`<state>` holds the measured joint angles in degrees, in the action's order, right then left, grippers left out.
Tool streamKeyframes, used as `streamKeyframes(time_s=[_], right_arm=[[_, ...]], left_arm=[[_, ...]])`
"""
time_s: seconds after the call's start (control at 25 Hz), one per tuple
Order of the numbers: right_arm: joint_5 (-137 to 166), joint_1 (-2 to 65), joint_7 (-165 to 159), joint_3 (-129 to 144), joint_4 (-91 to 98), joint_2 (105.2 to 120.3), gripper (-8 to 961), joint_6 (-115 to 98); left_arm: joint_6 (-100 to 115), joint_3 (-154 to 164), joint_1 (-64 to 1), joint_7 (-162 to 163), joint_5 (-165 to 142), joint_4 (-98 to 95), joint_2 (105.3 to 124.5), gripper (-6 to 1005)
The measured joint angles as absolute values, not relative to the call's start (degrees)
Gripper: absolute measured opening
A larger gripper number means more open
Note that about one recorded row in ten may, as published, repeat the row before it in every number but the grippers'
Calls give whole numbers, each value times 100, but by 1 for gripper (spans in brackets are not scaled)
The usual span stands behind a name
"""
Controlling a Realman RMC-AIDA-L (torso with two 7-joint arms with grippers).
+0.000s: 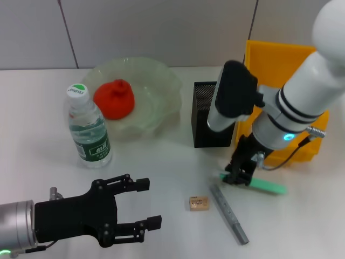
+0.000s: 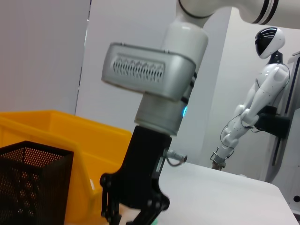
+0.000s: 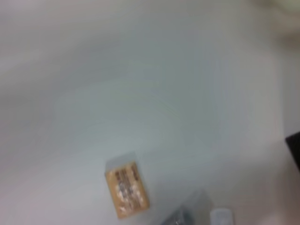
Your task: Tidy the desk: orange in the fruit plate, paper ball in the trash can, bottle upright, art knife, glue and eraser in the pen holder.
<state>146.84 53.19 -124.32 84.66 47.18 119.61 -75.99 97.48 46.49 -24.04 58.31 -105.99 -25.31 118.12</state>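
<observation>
Just in front of the black mesh pen holder (image 1: 212, 114), the right pincer (image 1: 239, 175) is down at the counter (image 1: 161, 178), its fingers set over the near end of a green stick, which I take to be the art knife (image 1: 265, 184). Whether those fingers are clamped on it or merely around it cannot be told from the head view.

Judging by how things lie, the pen-holder step is in hand. The orange (image 1: 114, 99) already sits in the fruit plate (image 1: 161, 86) beside the pen holder, and the bottle (image 1: 87, 127) stands upright farther off on the plate's other side. No paper ball shows; the yellow bin (image 1: 280, 54) stands to the right of the pen holder.

Nearer than the pen holder, the eraser (image 1: 199, 203) lies flat on the counter, with a grey bar (image 1: 229, 214), probably the glue, just beside it.

The left pincer (image 1: 135, 209) hangs with fingers apart, well clear of the pen holder and idle.

Next the right pincer needs a firm grip, a lift, and a carry over the pen holder's open top.
</observation>
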Motion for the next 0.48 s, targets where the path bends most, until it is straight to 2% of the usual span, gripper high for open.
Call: streamKeyframes(time_s=[0.48], right_arm=[[13051,4231,-12068,7011,7292,11909,175,-8676]], left_arm=[[9768,4652,-2390,5851,-10600,-2531,11812,810]])
